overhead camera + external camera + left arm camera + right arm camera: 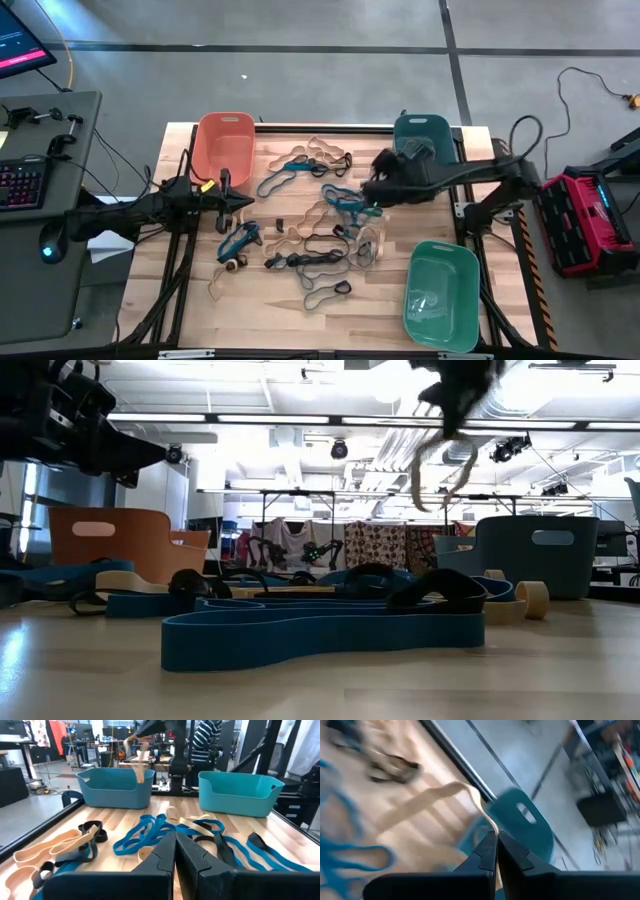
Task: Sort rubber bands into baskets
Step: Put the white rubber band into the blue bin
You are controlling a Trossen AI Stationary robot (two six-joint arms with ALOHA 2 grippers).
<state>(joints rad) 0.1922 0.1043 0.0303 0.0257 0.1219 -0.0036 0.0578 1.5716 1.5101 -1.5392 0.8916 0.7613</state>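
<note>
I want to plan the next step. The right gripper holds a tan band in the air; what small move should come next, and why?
Probably carry it on over the dark teal basket: the right gripper is shut on a tan rubber band hanging free above the table, short of that basket.

Rubber bands [310,240] clutter the table's [380,310] middle; a green basket stands near its near edge, on the right.

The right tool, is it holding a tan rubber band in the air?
Yes, in the low view the right tool is high above the table with a tan rubber band hanging from it.
</note>
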